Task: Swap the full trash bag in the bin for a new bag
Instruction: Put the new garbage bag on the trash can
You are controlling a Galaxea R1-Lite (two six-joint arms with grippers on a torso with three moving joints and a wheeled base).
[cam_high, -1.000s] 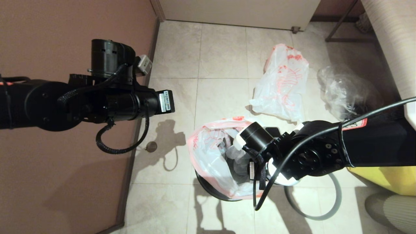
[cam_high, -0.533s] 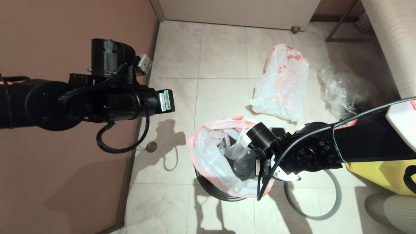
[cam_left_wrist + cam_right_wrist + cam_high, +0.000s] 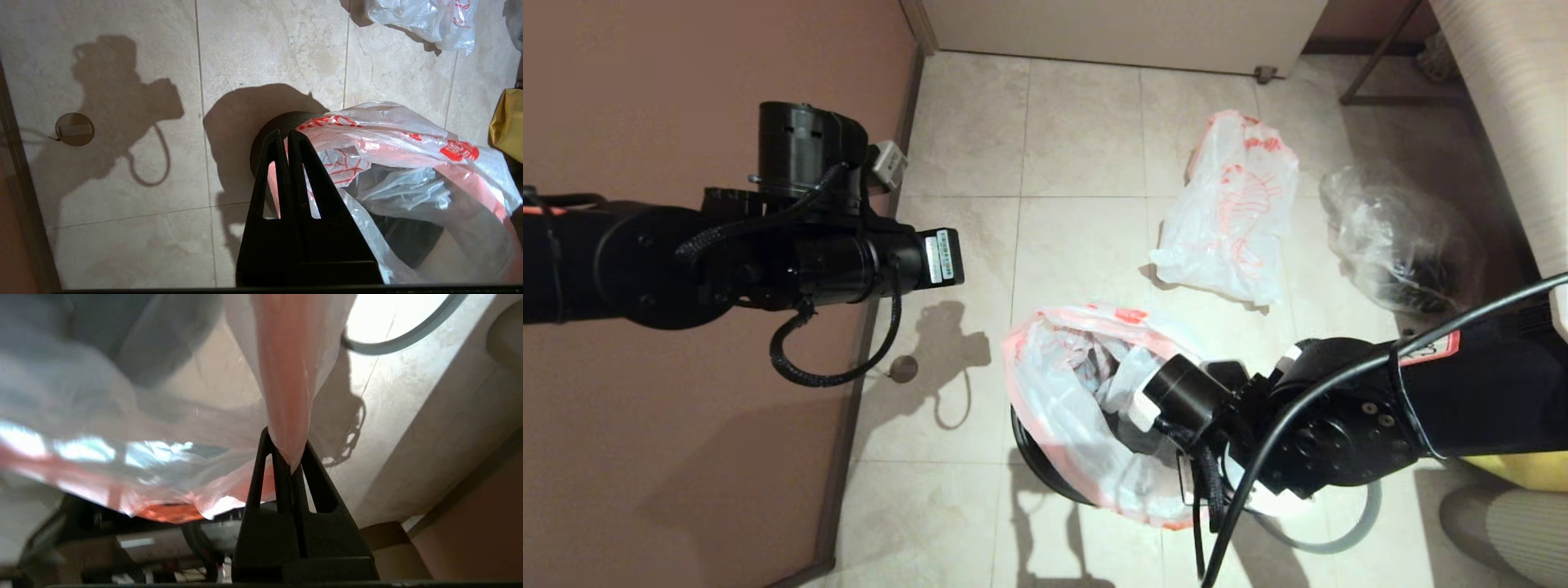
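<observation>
The full trash bag (image 3: 1066, 392), white with red print and a pink-red rim, sits in the black bin (image 3: 1033, 457); crumpled clear plastic and something dark show through its open mouth. My right gripper (image 3: 291, 455) is shut on the bag's pink-red edge (image 3: 286, 384) at the bin's near right side; in the head view its fingers are hidden under the wrist. My left gripper (image 3: 284, 136) is shut and empty, held high over the bin's left edge (image 3: 267, 126) beside the bag (image 3: 400, 139). The new bag (image 3: 1233, 212) lies limp and flat on the floor beyond the bin.
The grey ring rim (image 3: 1343, 535) lies on the tiles right of the bin. A clear bag with dark contents (image 3: 1401, 237) sits at the right, a yellow bag (image 3: 1519, 472) nearer. A brown wall (image 3: 686, 457) runs along the left, with a small round floor fitting (image 3: 903, 369).
My right gripper has shut on the bag's rim and drawn back toward me, pulling the bag's mouth wider and up. The left arm has barely shifted.
</observation>
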